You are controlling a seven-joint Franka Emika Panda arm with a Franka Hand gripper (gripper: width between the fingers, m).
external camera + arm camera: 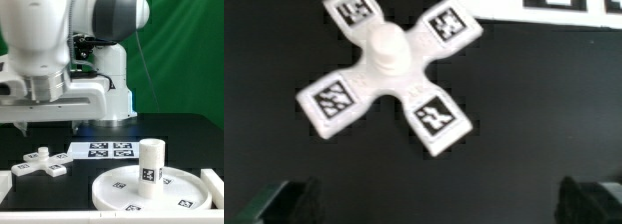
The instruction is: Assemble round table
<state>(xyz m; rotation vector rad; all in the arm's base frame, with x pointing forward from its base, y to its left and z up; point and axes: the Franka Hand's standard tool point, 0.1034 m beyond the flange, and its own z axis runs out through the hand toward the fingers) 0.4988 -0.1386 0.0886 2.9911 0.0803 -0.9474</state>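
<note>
Exterior view: the cross-shaped foot piece point(38, 163) lies on the desk point(190, 140), apart from the round disc point(105, 190), where the leg point(151, 163) stands upright.
Wrist view: the gripper point(441, 203) is wide open above the foot piece.
Care: we should centre over its middle before closing.

The white cross-shaped foot piece point(388, 75), leg point(151, 158) and disc point(105, 196) are all showing black-and-white square tags point(438, 115) against the black table point(190, 140).
</note>
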